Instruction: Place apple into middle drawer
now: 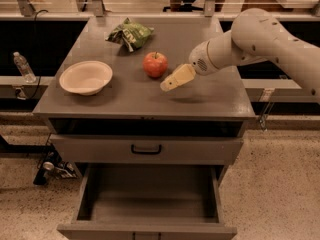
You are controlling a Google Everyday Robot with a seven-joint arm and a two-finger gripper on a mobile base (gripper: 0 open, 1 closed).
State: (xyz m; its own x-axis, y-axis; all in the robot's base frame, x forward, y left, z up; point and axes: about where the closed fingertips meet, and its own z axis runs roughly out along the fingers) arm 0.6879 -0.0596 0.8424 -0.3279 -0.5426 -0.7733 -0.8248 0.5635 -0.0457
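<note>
The red-orange apple [155,64] stands on the grey cabinet top [200,101], near its middle. My gripper [172,81] hangs just to the right of and in front of the apple, a little above the top, pointing down-left, apart from the apple. The top drawer [90,151], with a black loop handle [146,149], is closed. The drawer below it [147,204] is pulled out and empty.
A cream bowl [86,77] sits on the left of the top. A green snack bag [129,34] lies behind the apple. A water bottle [23,67] stands on a ledge at the left. A metal rail runs behind the cabinet.
</note>
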